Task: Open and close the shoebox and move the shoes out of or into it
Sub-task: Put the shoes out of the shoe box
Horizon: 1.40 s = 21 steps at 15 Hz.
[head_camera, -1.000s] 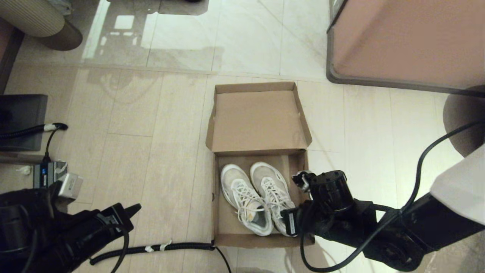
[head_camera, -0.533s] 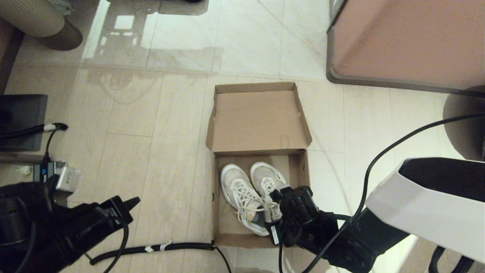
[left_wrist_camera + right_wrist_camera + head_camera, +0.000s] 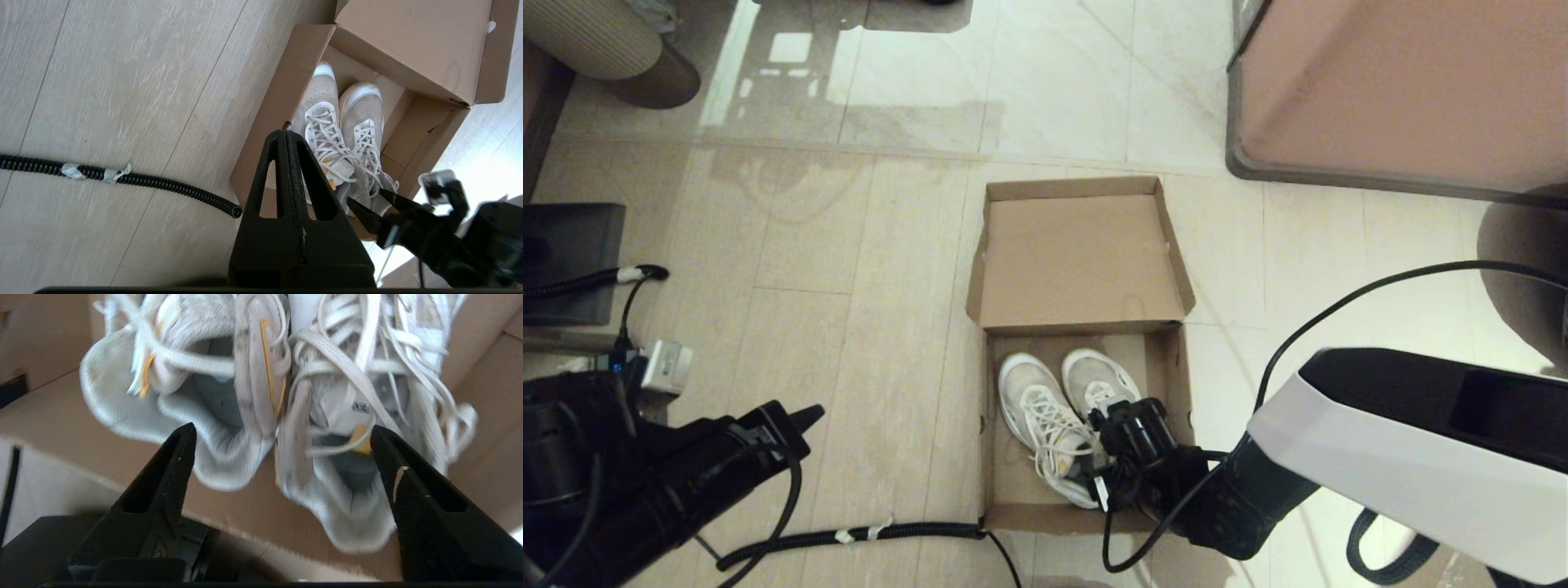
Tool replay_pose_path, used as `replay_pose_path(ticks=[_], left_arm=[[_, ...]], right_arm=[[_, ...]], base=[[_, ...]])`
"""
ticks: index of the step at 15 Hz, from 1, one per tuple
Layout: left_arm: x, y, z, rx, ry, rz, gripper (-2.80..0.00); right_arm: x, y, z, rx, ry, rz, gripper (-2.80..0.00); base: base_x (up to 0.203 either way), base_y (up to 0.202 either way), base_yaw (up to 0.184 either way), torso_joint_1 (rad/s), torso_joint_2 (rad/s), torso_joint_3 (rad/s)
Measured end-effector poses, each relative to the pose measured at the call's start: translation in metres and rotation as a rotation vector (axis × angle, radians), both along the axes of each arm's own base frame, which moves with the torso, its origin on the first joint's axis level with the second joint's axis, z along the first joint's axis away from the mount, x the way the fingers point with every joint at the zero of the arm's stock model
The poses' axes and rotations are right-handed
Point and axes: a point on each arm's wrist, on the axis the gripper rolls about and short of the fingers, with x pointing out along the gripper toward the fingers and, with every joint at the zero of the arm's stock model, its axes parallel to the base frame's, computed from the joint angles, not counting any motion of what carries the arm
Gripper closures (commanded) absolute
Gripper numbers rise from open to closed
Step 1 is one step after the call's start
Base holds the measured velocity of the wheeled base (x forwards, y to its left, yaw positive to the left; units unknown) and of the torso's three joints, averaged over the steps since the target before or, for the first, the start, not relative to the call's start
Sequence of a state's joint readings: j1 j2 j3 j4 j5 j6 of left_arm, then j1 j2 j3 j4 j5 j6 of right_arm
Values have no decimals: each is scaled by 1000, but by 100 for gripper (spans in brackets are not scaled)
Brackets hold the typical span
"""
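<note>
The shoes [image 3: 1066, 412], a pair of white lace-up sneakers, lie side by side in the open shoebox [image 3: 1005, 457] on the pale floor [image 3: 866, 327], toes toward the raised lid [image 3: 1078, 261], heels toward the robot. Over the past second the right tool [image 3: 1098, 457] has swung in from the box's right wall and dropped over the near ends of the pair; in the head view it now covers the heel of the right-hand sneaker. The right wrist view shows the tool's two black fingers [image 3: 171, 457] spread wide, one at the outer edge of each heel opening, with both collars between them and nothing pinched yet. The sneakers themselves have not shifted in the box.

The change suggests the removal step is under way: the lid stands fully folded back, and the right arm appears to be lining up a grasp on the adjoining heel collars so both sneakers could come out together. A further small descent and a squeeze would likely be needed; loose laces [image 3: 359, 343] lying across the tongues could snag.

The left tool [image 3: 286, 139] hangs well above the floor to the left of the box, its fingers pressed together, holding nothing, near a coiled black cable [image 3: 890, 535]. A pinkish cabinet [image 3: 1405, 90] stands well beyond the box to the right.
</note>
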<state>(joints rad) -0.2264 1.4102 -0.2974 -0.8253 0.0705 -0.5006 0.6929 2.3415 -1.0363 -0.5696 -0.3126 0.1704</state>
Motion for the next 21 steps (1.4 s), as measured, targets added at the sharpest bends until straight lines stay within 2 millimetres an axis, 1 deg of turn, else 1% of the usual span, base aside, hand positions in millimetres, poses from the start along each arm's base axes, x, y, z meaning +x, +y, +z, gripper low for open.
replay_pose_path(ticks=[4,6,10,11,18,21], left_arm=[[8,-2,5,-8,-17,-6,0],[12,-3,7,-10,-23,-10,0],[16,-5,7,-9,-19,-10,0],[16,-5,6,-8,-15,-10,0],[19,-6,9,-2,-30,-20,0],[23,-6,13,-3,-44,-20,0]], right_arm=[[26,6,-9,-29,-10,-34,-280],[40,8,-10,-33,-9,-51,-280],[57,6,-17,-56,19,-78,-280],[59,6,-19,-59,24,-81,0],[59,4,-25,-70,43,-86,0],[56,1,-19,-70,50,-79,0]], base=[[0,0,0,0,0,0],[0,0,0,0,0,0],[0,0,0,0,0,0],[0,0,0,0,0,0],[0,0,0,0,0,0],[0,0,0,0,0,0]])
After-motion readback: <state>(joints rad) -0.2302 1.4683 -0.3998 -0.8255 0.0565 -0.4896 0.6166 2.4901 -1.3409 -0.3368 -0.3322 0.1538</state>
